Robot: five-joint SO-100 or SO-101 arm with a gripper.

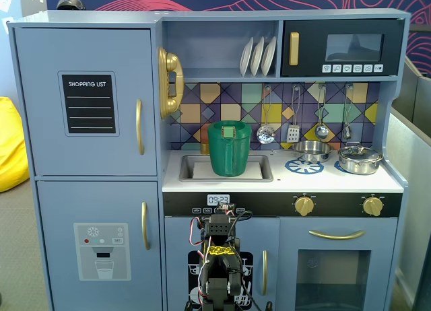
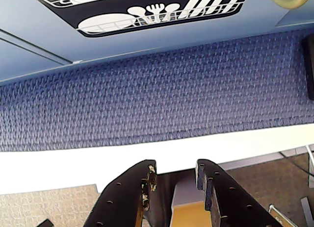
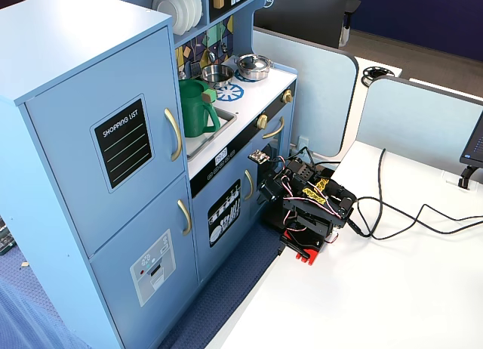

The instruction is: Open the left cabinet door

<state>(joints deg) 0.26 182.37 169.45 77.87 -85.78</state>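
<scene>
I count one left cabinet door [image 1: 86, 101] with one gold handle [image 1: 139, 126], shut, up and left of my gripper [image 2: 175, 174], whose jaws hang slightly apart, holding nothing.

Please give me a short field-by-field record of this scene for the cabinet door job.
target: upper left door with SHOPPING LIST board
door state: shut
handle: gold, vertical, at the door's right edge in a fixed view
arm: folded low on the white table, in front of the kitchen
claw: apart, empty, pointing at blue carpet
contact with handle: none
</scene>
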